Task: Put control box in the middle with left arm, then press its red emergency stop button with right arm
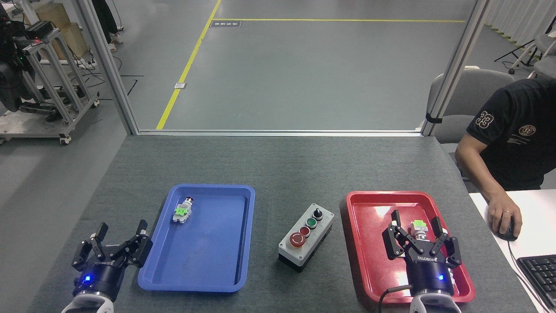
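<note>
We judge the first half of the task done: on our one grey table (278, 165) the control box (306, 237) already sits on bare felt in the middle, between the two trays and touching neither, its long side slanting from near left to far right. Whether the stop button has been pressed we cannot tell from its look, so that step we count as open, and neither arm is at the box now. Counting from large to small: two trays, one blue tray (243, 234) on the left and one red tray (365, 243) on the right; one person (512, 143) seated at the far right with a hand on a mouse; one control box. Our two arms come next. The left gripper (115, 248) hangs at the near left, just beside the blue tray, fingers spread apart and holding nothing. The right gripper (419, 237) hangs over the near part of the red tray, fingers also spread and empty. There are two small loose switches with green tags, one in the blue tray (182, 211) and one in the red tray (418, 224), seen between our right fingers. On the box top we count four controls: one big red button (297, 239) at the near end, one small red, one green, one black knob.
</note>
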### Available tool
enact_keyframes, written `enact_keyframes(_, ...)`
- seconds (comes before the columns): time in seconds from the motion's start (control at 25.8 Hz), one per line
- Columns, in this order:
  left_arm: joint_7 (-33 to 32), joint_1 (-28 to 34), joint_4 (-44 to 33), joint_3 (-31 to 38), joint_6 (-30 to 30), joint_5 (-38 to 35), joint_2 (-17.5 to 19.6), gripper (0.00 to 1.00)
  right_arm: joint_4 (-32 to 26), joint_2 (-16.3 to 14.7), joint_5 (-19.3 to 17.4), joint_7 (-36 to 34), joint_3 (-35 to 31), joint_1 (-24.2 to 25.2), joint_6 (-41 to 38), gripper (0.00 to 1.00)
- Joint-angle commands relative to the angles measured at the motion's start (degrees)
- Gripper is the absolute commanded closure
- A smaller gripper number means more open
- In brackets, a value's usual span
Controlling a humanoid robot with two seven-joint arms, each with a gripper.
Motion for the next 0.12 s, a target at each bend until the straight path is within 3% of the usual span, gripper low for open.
enact_keyframes(0.0, 0.0, -0.1, -0.3, 0.0, 0.1, -0.2, 0.0, 0.01, 0.2, -0.1, 0.1, -0.6, -0.1, 0.0, 0.1, 0.0)
enact_keyframes(0.08, 0.0, -0.1, -0.3, 0.1, 0.1, -0.1, 0.0, 0.01, 0.2, 0.0, 0.7, -0.6, -0.1, 0.0, 0.2, 0.0)
